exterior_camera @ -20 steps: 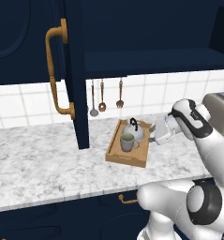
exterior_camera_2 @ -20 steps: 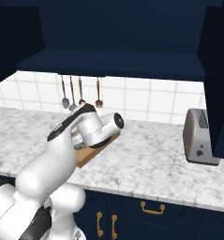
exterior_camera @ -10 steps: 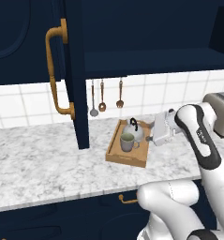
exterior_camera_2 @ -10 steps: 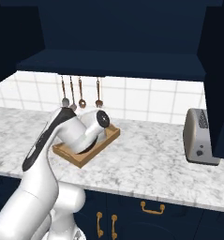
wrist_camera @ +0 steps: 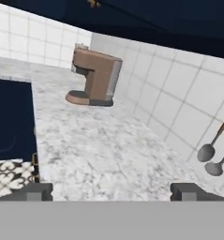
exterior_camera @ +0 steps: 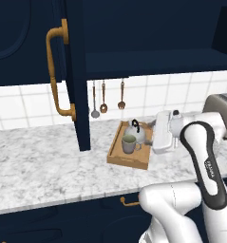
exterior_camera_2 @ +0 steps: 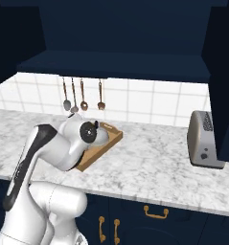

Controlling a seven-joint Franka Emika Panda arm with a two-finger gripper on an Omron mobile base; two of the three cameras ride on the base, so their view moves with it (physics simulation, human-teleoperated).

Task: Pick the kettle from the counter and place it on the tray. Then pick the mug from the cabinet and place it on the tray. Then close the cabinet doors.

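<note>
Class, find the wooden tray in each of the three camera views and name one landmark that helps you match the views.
Left base view: the tray lies at centre on the counter, holding kettle and mug.
Right base view: the tray is left of centre, partly behind the arm.
Hand view: not in it.
Shared landmark: the hanging utensils on the tiled wall.

White glossy arm [exterior_camera: 200, 190], rounded tube links, bulbous shells at base. Black band wraps one link, small pale lettering on it. Dark round cap on a joint [exterior_camera_2: 89, 131]. Boxy white hand block. Tool [wrist_camera: 111, 192] tips small, dark grey, squared.
</note>
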